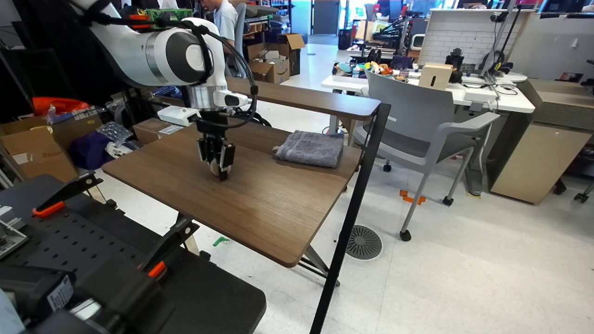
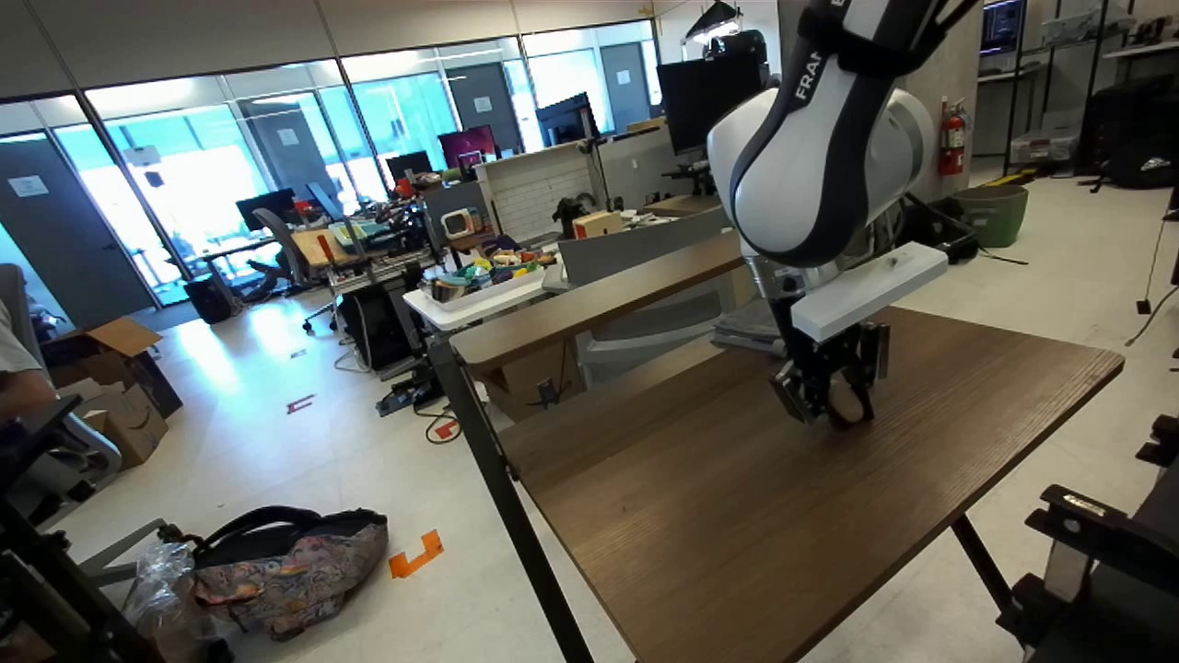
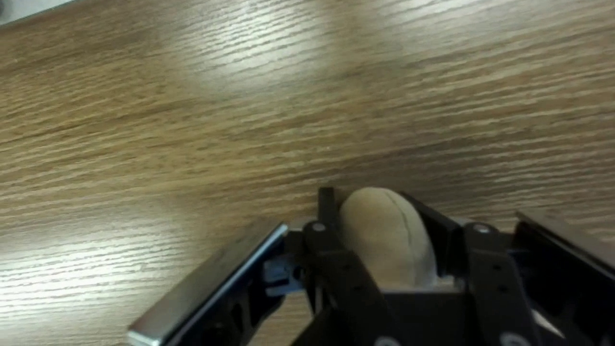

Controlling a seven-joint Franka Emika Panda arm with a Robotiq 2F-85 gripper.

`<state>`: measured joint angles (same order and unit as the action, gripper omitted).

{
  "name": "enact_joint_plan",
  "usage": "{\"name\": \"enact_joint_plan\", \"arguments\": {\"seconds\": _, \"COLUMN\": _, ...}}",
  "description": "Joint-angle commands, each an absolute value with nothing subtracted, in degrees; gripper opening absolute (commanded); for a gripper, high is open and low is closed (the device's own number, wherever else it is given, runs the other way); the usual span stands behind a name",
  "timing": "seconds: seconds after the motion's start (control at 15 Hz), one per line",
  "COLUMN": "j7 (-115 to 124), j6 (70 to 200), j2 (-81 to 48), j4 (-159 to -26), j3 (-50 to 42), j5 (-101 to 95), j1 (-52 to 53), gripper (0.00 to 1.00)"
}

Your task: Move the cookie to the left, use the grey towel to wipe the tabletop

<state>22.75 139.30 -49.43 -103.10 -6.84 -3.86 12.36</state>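
Pinching a cookie (image 3: 387,235) with the gripper (image 3: 370,202)

In the wrist view: squeezed from both sides. In an exterior view: low at the tabletop (image 1: 260,199), apart from the towel (image 1: 312,148). In an exterior view: in front of the towel.

the tabletop (image 1: 260,204) is a dark-brown wood-grain board with rounded corners and a black metal frame (image 1: 350,211); a brown shelf (image 1: 325,101) runs above it along a long side. in the wrist view the board's grain shows as pale streaks, with bright patches of reflected light. the grey towel (image 1: 311,147) lies folded on the board near the shelf-side edge, toward one end. well apart from it, around the middle, is the cookie (image 3: 384,235); whether its underside touches the wood cannot be told.
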Motion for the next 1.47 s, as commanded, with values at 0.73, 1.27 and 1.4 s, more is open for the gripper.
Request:
{"name": "enact_joint_plan", "arguments": {"seconds": 0.73, "j7": 10.0, "j6": 142.5, "j2": -42.1, "j4": -103.1, "j3": 1.6, "j5": -1.0, "j1": 9.0, "gripper": 0.02}}
{"name": "enact_joint_plan", "arguments": {"seconds": 1.27, "j7": 9.8, "j6": 131.6, "j2": -59.1, "j4": -78.4, "j3": 5.0, "j5": 5.8, "j1": 7.8, "gripper": 0.02}}
{"name": "enact_joint_plan", "arguments": {"seconds": 1.4, "j7": 10.3, "j6": 128.3, "j2": -63.1, "j4": -72.8, "j3": 5.2, "j5": 6.2, "j1": 8.4, "gripper": 0.02}}
